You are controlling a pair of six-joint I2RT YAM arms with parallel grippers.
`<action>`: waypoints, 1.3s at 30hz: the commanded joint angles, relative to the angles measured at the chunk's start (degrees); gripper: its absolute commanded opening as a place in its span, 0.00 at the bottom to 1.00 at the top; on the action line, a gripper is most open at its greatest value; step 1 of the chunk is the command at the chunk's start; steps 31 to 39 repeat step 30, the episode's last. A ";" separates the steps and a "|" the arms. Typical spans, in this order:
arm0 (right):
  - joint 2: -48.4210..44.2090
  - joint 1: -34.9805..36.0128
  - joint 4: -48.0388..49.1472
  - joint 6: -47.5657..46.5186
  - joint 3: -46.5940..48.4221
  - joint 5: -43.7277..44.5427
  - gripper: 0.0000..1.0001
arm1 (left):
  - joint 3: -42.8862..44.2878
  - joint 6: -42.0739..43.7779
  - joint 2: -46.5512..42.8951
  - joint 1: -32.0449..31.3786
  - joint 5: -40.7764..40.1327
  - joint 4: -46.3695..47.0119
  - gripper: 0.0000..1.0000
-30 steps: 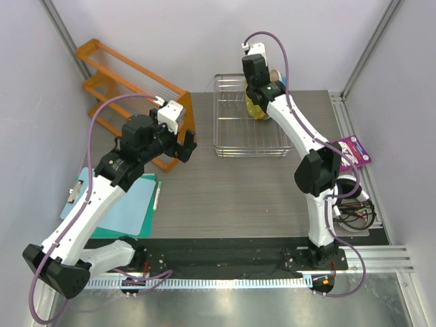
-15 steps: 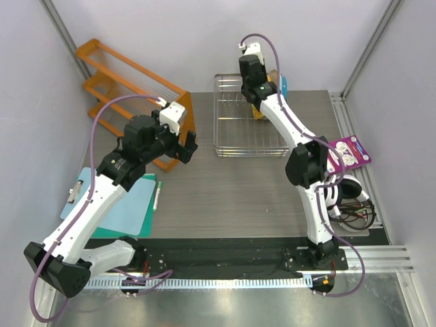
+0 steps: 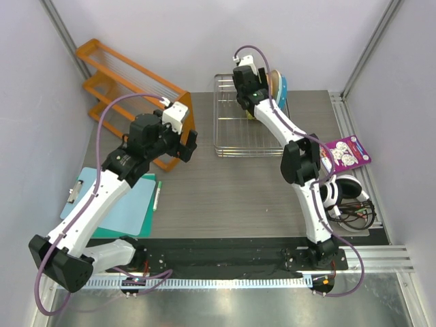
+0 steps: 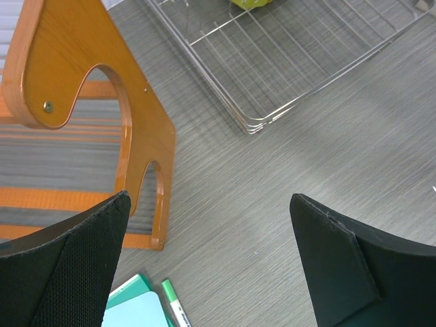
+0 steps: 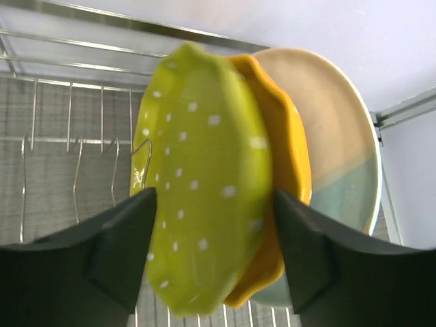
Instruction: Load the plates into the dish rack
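Three plates stand on edge, packed together, in the 1 o'clock corner of the dish rack (image 3: 238, 131): a lime-green dotted plate (image 5: 197, 197) in front, an orange plate (image 5: 291, 163) behind it, and a cream and light-blue plate (image 5: 340, 136) at the back. The rack sits toward 12 o'clock on the table (image 4: 272, 177). The right gripper (image 5: 214, 204) hangs above the stack with its jaws spread wide and holding nothing; in the wrist view the green plate shows in the gap between them. The left gripper (image 4: 210, 197) hovers over bare tabletop at about 10 o'clock, jaws likewise released, beside the orange slatted shelf (image 4: 88, 88). A green marker (image 4: 174, 300) lies below it.
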 commanded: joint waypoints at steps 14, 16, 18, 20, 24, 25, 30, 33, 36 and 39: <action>-35.38 2.45 -12.21 11.41 -24.34 -20.07 1.00 | -5.57 4.17 -2.69 0.52 -8.97 8.79 1.00; -40.90 2.63 -11.86 10.72 -32.58 -18.22 1.00 | -6.81 4.88 -3.40 0.52 -9.50 9.76 0.99; -44.35 2.54 -10.98 8.87 -38.05 -17.16 1.00 | -8.13 5.93 -3.92 0.52 -9.85 9.93 0.99; -49.53 2.63 -9.66 6.86 -44.74 -14.80 1.00 | -9.70 6.47 -4.45 0.52 -10.20 10.46 1.00; -56.13 2.63 -9.48 5.97 -52.31 -12.32 1.00 | -12.08 7.52 -5.51 0.52 -10.47 11.78 0.99; -57.19 2.63 -9.48 5.53 -54.76 -12.41 1.00 | -12.52 7.61 -5.60 0.52 -10.64 12.22 0.99; -63.16 2.54 -8.96 4.56 -61.10 -11.01 1.00 | -14.02 7.52 -5.86 1.66 -11.17 13.10 0.99; -63.16 2.54 -8.96 4.56 -61.10 -11.01 1.00 | -14.02 7.52 -5.86 1.66 -11.17 13.10 0.99; -63.16 2.54 -8.96 4.56 -61.10 -11.01 1.00 | -14.02 7.52 -5.86 1.66 -11.17 13.10 0.99; -63.16 2.54 -8.96 4.56 -61.10 -11.01 1.00 | -14.02 7.52 -5.86 1.66 -11.17 13.10 0.99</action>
